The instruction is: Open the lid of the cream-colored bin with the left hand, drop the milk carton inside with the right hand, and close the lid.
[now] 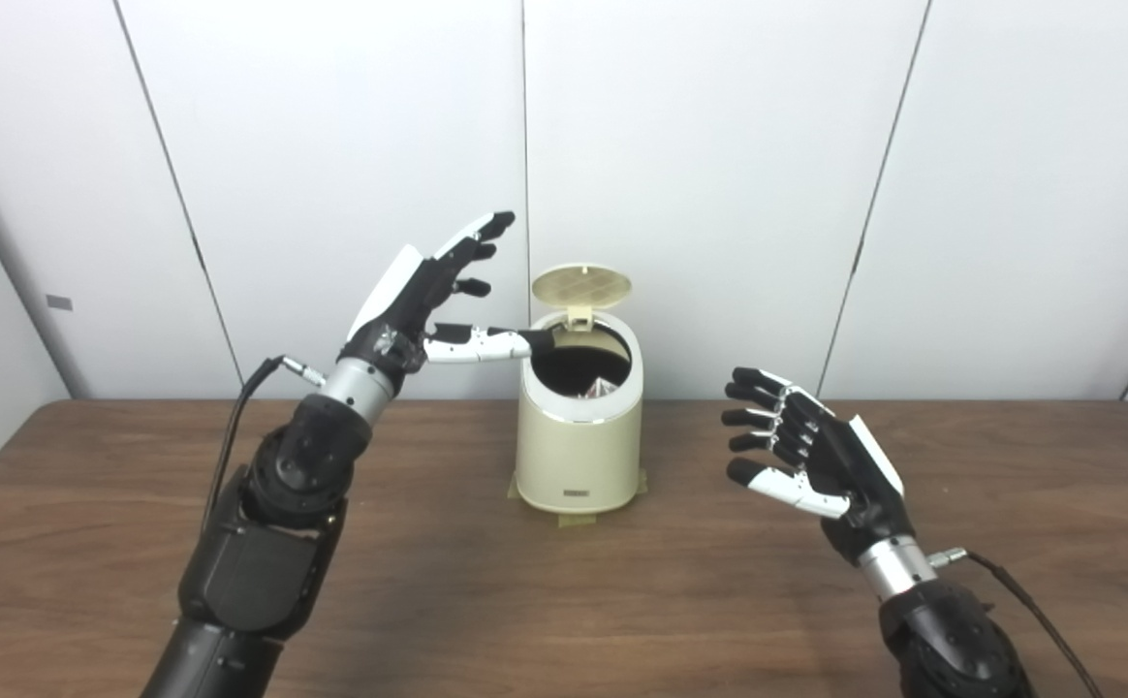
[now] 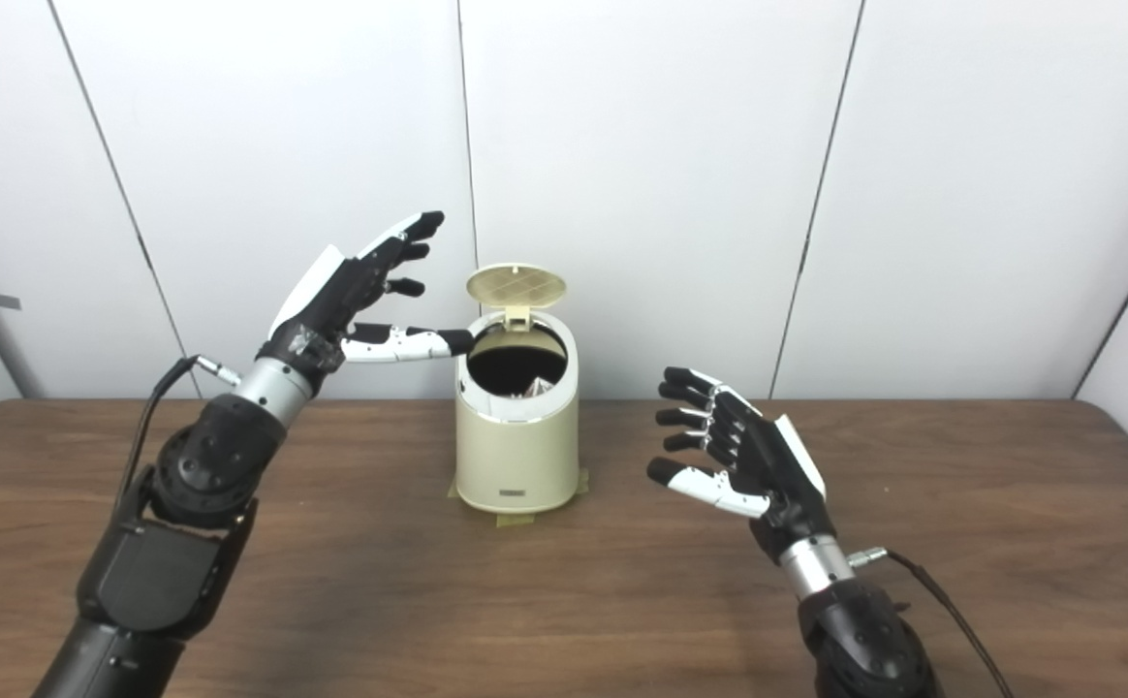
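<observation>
1. Brown tabletop [image 1: 564,601] fills the foreground and carries the bin.
2. Bin [image 1: 579,451] stands upright, long axis vertical, mouth facing up, mid-table on tape.
3. Left hand [image 1: 428,291] is spread and empty, its thumb reaching to the bin's rim.
4. Right hand [image 1: 806,451] is spread and empty, well apart from the bin.
5. Lid [image 1: 581,286] stands tipped back; probably light, stiff plastic, best pushed at its front edge.
6. Carton [image 1: 601,389] seems to lie inside, barely visible.

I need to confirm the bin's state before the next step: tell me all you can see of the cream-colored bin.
The cream-colored bin is a small round glossy tub, seemingly plastic, standing upright mid-table on tape patches. Its round lid stands hinged up at the back. The left hand has its thumb at the rim. Something pale lies in the dark interior.
</observation>
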